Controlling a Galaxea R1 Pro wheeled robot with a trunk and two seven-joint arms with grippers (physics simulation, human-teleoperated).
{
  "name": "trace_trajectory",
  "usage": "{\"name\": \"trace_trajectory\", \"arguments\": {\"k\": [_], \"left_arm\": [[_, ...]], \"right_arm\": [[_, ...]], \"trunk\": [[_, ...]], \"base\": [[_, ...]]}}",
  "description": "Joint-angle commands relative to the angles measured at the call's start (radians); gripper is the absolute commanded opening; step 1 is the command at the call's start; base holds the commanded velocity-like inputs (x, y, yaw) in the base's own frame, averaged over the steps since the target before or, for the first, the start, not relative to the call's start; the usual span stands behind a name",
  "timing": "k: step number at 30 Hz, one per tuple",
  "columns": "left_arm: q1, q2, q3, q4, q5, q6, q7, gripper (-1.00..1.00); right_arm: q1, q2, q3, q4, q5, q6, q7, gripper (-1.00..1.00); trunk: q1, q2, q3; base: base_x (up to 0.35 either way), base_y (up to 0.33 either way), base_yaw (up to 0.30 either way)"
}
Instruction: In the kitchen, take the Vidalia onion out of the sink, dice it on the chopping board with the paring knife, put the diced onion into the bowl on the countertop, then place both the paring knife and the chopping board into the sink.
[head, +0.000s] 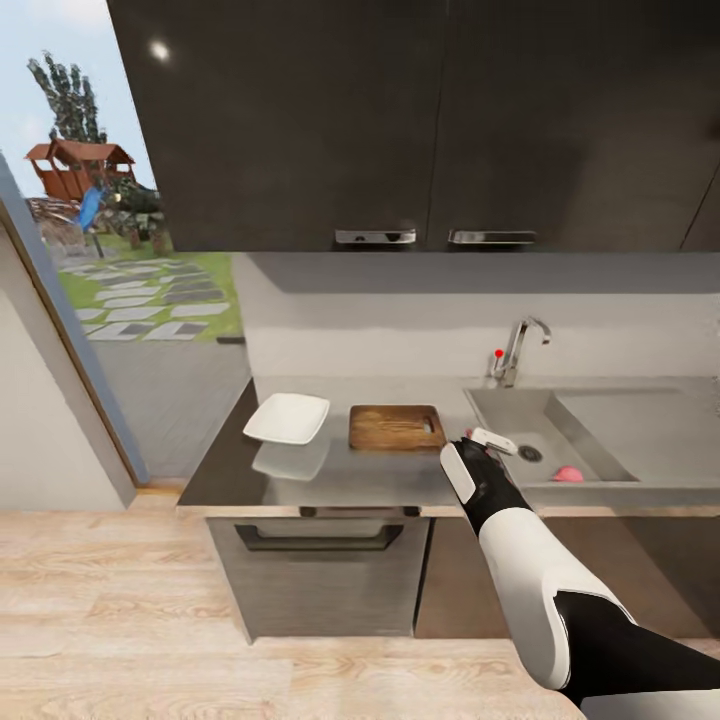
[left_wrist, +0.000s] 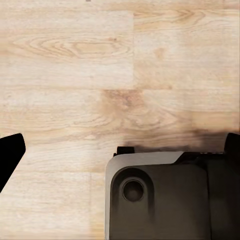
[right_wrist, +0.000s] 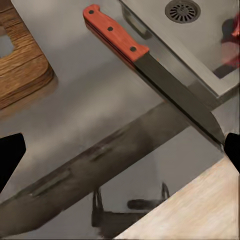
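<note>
The small pinkish-red round Vidalia onion (head: 568, 474) lies inside the grey matte rectangular sink (head: 600, 420), near the front wall of the basin and to the right of the round drain (head: 530, 453); in the right wrist view it shows as a blurred red shape (right_wrist: 231, 42) at the edge of the picture, also in the basin with the drain (right_wrist: 182, 9). Behind the basin stands the chrome tap with a red knob (head: 512, 352). The right arm reaches forward over the front edge of the dark glossy grey countertop (head: 230, 465), and the right gripper (head: 478, 443) hangs just beside the left front corner of the sink. Its two dark fingertips (right_wrist: 10, 155) appear at opposite sides of the right wrist view, so the fingers are spread wide and hold nothing. Between them lies the small paring knife with a red handle and a dark narrow blade (right_wrist: 150, 70), flat on the countertop beside the basin, with the blade tip near the pale front edge. The brown rectangular wooden chopping board (head: 396, 427) rests on the countertop left of the sink, and the white squarish shallow bowl (head: 287, 417) stands just to the left of the board, apart from it. The left wrist view looks down on the pale wooden floor (left_wrist: 75, 75) and a dark part of the robot (left_wrist: 165, 200); the left gripper (left_wrist: 120, 155) has one dark fingertip at each side of that picture, also wide apart and empty.
</note>
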Motion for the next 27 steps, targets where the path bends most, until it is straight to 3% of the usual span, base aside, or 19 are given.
{"name": "trace_trajectory", "arguments": {"k": [1,27], "left_arm": [[0.000,0.000,0.000,-0.001,0.001,-0.002,0.000,1.00],[0.000,0.000,0.000,-0.001,0.000,-0.001,0.000,1.00]], "right_arm": [[-0.001,0.001,-0.002,-0.002,-0.004,0.004,-0.004,1.00],[-0.001,0.001,-0.002,-0.002,-0.004,0.004,-0.002,1.00]], "trunk": [[0.000,-0.002,0.000],[0.000,-0.002,0.040]], "base": [[-0.280,0.000,0.000],[-0.282,0.000,0.000]]}}
